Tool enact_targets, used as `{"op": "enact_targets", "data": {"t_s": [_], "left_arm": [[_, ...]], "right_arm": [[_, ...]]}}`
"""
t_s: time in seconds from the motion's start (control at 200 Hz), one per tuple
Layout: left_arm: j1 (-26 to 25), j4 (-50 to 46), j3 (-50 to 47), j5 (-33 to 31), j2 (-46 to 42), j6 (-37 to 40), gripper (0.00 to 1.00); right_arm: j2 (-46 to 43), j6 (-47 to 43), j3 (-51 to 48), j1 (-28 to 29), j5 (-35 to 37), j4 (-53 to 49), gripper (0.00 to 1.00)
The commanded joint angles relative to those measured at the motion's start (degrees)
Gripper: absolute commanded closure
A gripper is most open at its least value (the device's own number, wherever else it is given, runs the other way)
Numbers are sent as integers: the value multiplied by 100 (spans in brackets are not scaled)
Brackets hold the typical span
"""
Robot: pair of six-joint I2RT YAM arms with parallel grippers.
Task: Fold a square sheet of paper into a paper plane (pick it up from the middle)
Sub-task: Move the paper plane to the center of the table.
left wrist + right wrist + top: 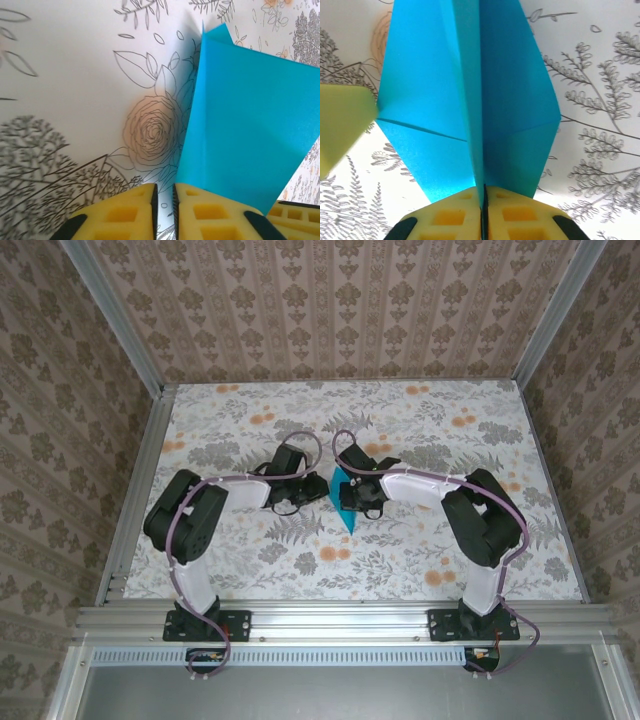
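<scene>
Your right gripper (483, 196), jaws clamped on the central crease of the turquoise paper plane (435, 90), set at the middle of the floral surface (420, 565), your left gripper (163, 189), jaws a thin slit apart, empty, paper just beside them

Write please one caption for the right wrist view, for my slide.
Right end effector shut on the centre crease of the folded blue paper plane, floral table behind.
</scene>
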Motion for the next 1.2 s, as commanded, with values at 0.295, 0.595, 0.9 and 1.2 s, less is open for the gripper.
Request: {"op": "enact_targets", "data": {"t_s": [0.295,0.595,0.9,1.2], "left_arm": [[428,-1108,-259,-702,-1117,460,60],[453,-1692,-235,-1243,-1282,564,46],[456,-1910,-224,-1491,-1388,632,38],[541,-2240,-196,-1765,-1535,671,31]], "right_arm": [[45,-317,327,31,615,-859,89],[418,-367,610,65,577,-946,82],[549,-379,716,65,567,-946,80],[477,-403,742,65,808,-990,91]]}}
